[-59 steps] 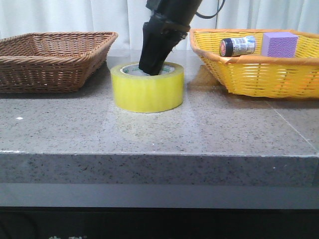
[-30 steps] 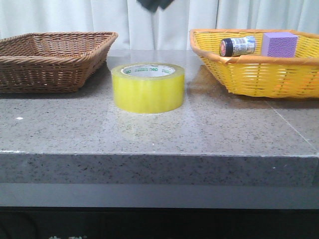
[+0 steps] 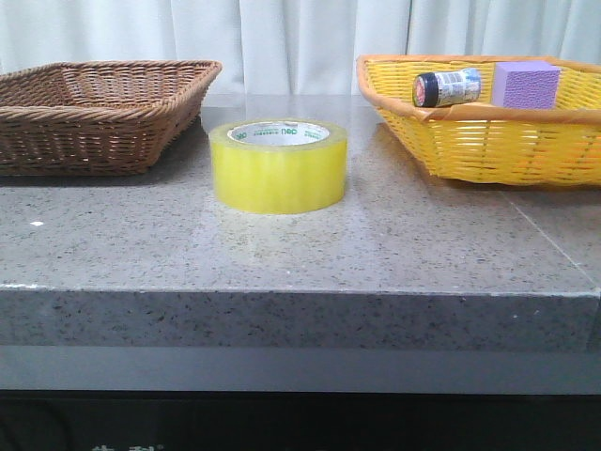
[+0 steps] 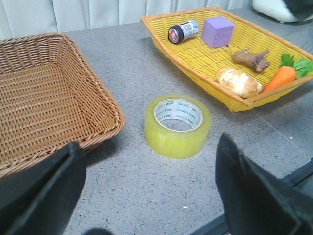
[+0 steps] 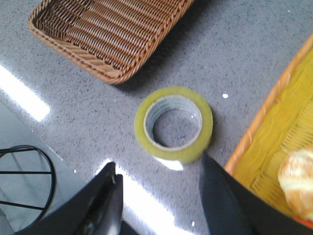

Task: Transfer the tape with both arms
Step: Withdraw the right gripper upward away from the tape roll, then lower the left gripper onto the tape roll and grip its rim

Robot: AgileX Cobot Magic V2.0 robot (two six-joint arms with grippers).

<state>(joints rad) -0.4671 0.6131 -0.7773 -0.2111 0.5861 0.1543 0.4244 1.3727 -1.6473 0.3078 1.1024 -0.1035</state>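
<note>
The tape, a wide yellow roll with a printed core, lies flat on the grey stone table between two baskets. It also shows in the left wrist view and in the right wrist view. Neither arm shows in the front view. My left gripper is open and empty, its fingers wide apart, short of the tape. My right gripper is open and empty, high above the table, with the tape just beyond its fingertips.
A brown wicker basket stands to the left of the tape. A yellow basket to the right holds a dark-capped bottle, a purple block, a bread roll, a carrot and a toy animal.
Two seconds ago the right arm's fingers were in the tape's core. It rose out of the front view, leaving the tape on the table; the roll shifted very slightly.
</note>
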